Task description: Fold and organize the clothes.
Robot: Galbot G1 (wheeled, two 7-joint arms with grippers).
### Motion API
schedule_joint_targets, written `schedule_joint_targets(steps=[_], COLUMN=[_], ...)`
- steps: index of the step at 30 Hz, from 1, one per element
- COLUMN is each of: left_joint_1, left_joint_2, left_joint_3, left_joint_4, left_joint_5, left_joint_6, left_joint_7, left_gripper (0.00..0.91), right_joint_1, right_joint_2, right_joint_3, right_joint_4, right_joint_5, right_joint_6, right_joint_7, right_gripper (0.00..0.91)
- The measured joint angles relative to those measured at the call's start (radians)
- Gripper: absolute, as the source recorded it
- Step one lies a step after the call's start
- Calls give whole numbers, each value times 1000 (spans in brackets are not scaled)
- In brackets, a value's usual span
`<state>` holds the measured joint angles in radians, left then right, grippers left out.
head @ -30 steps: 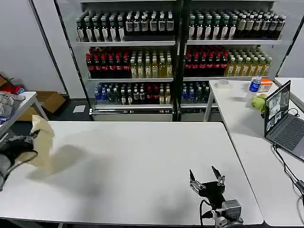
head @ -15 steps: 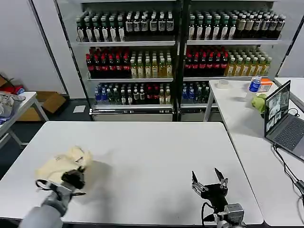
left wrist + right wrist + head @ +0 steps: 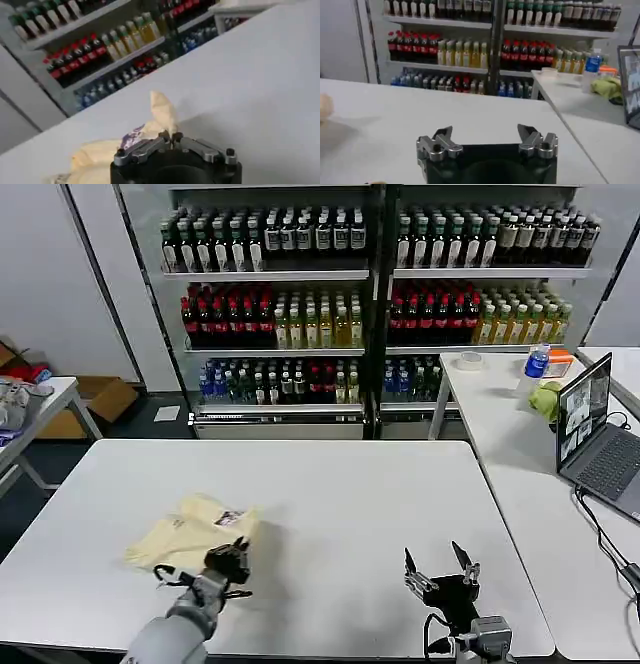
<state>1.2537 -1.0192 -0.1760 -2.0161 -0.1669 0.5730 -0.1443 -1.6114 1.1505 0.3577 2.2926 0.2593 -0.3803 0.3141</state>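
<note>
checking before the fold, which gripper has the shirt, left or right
The left gripper, shut on the cream T-shirt on the white table. The right gripper is open and apart from it, holding nothing.

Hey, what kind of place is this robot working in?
Probably a lab or test room dressed as a shop: shelves of bottled drinks along the back wall, plain white tables, and an open laptop on the side table.
</note>
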Motion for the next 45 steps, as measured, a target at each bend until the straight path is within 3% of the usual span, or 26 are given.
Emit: schedule_joint_targets(steps=[3, 8, 9, 10, 19, 27, 35, 45], left_joint_1=[-54, -142, -159, -174, -266, -247, -133, 62], left_joint_2=[-36, -98, -112, -123, -193, -175, -107, -89], left_joint_3=[45, 110, 122, 133, 169, 107, -84, -346], left_joint_4=[33, 91, 104, 114, 182, 137, 20, -93], left_joint_5=[-60, -143, -156, -167, -274, -403, -495, -544], left_joint_6=[0, -2, -3, -5, -32, -90, -122, -150], left_joint_7=[-19, -46, -51, -55, -70, -61, -69, -88], left_gripper=[101, 121, 484, 907, 907, 907, 907, 907], right_joint_1=[7, 21, 23, 26, 60, 127, 250, 427], right_joint_2=[-5, -12, -13, -14, -19, -5, 43, 152], right_joint_3=[1, 2, 2, 1, -13, -40, -106, -197], right_joint_4=[-5, -15, -17, -19, -38, -60, -123, -260], right_joint_5=[5, 12, 13, 14, 37, 136, 304, 537], right_joint_6=[0, -1, -1, -2, 2, 4, -32, -75], right_joint_7=[0, 0, 0, 0, 0, 11, 41, 120], right_gripper=[907, 907, 907, 907, 907, 907, 907, 907])
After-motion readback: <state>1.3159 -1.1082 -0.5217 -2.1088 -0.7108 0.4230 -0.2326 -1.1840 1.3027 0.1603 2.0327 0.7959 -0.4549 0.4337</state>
